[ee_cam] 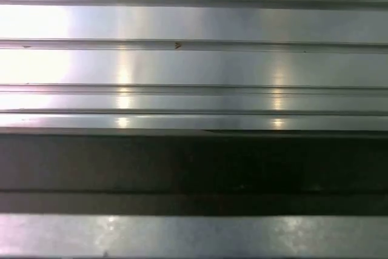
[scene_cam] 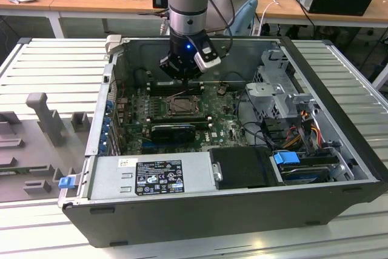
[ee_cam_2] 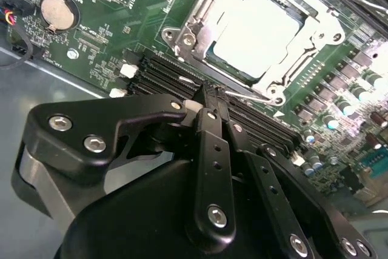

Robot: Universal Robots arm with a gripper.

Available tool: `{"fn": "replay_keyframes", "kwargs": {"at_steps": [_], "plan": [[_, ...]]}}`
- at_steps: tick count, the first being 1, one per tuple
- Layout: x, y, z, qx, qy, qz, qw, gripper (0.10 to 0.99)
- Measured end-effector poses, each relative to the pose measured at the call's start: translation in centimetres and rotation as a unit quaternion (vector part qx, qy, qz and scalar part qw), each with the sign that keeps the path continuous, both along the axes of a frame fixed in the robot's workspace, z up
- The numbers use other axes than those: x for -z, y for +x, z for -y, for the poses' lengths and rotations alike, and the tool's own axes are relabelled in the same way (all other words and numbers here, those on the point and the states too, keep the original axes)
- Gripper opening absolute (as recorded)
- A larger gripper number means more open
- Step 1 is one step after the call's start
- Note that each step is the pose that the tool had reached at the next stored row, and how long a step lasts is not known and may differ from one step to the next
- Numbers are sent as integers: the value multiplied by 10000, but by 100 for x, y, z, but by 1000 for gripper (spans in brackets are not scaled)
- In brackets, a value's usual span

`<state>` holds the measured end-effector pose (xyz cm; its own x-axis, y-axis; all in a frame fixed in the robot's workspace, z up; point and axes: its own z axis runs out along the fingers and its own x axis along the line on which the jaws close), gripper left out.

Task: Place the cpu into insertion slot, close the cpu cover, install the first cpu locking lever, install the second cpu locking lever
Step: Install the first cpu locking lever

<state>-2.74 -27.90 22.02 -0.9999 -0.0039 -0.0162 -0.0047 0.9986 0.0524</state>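
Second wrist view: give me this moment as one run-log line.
chip: in place | cover: down over chip | gripper: low beside cover, near wire lever

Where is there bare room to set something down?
Bare: ribbed aluminium table on both sides of the dark computer case, apart from grey plastic fixtures at the exterior view's left. Crowded: inside the case, black end effector above green circuit board.

Glare bleaches the cpu [ee_cam_2: 254, 31] in the second wrist view; bright streaks gleam on ribbed metal [ee_cam: 194, 65] in the first wrist view.
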Motion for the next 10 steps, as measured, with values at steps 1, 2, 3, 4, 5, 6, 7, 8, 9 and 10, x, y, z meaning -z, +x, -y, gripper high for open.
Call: {"fn": "replay_keyframes", "kwargs": {"at_steps": [1,2,3,4,5,6,7,8,9,10], "plan": [[7,8,0,-3,0,0,10000,106],[14,17,0,-5,0,0,10000,106],[22,25,0,-8,0,0,10000,106],[29,32,0,-11,0,0,10000,106],[39,38,0,-15,0,0,10000,106],[45,41,0,-21,0,0,10000,106],[54,44,0,-34,0,0,10000,106],[62,47,0,-47,0,0,10000,106],[68,48,0,-53,0,0,10000,106],[77,49,0,-57,0,0,10000,106]]}}
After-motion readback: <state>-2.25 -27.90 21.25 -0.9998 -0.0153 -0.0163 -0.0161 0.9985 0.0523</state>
